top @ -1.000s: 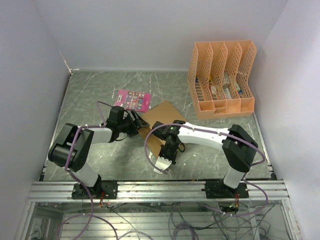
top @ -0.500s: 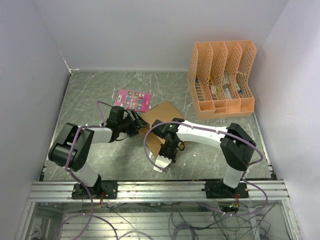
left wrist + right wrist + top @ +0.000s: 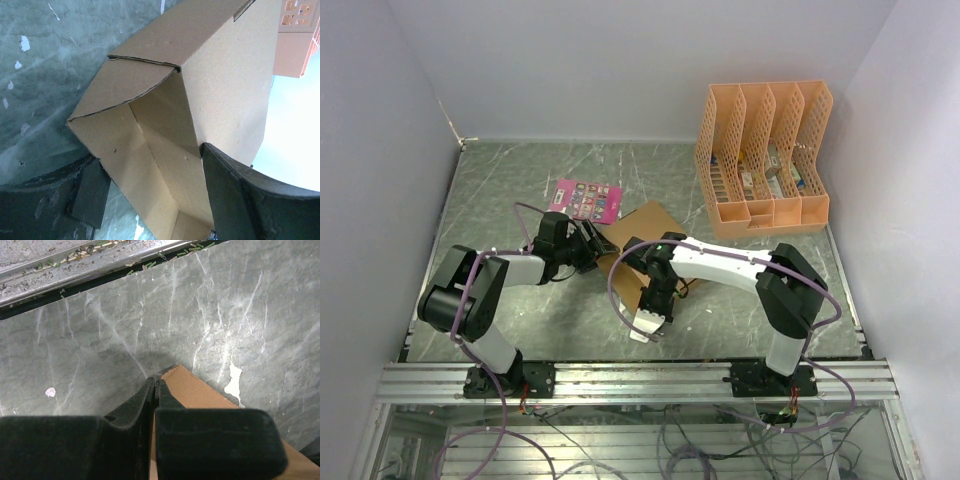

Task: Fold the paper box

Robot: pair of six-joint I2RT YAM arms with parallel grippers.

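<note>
The paper box (image 3: 645,228) is brown corrugated cardboard, half folded, lying mid-table. In the left wrist view the paper box (image 3: 165,100) shows as an open-ended sleeve with a curved flap tucked on top. My left gripper (image 3: 598,250) reaches in from the left. The left gripper (image 3: 152,155) has its jaws wide, with both fingers (image 3: 235,200) pressed against the box's outer walls. My right gripper (image 3: 655,305) points toward the near edge. The right gripper (image 3: 156,381) is shut on the corner of a brown flap (image 3: 200,390) just above the table.
An orange lattice file organizer (image 3: 765,160) stands at the back right, and its corner shows as the organizer (image 3: 300,40) in the left wrist view. A pink printed card (image 3: 585,198) lies behind the box. The metal rail (image 3: 75,275) runs along the near edge. White walls close three sides.
The right arm's wrist and forearm have shifted slightly left. The left arm and the box have stayed put.
</note>
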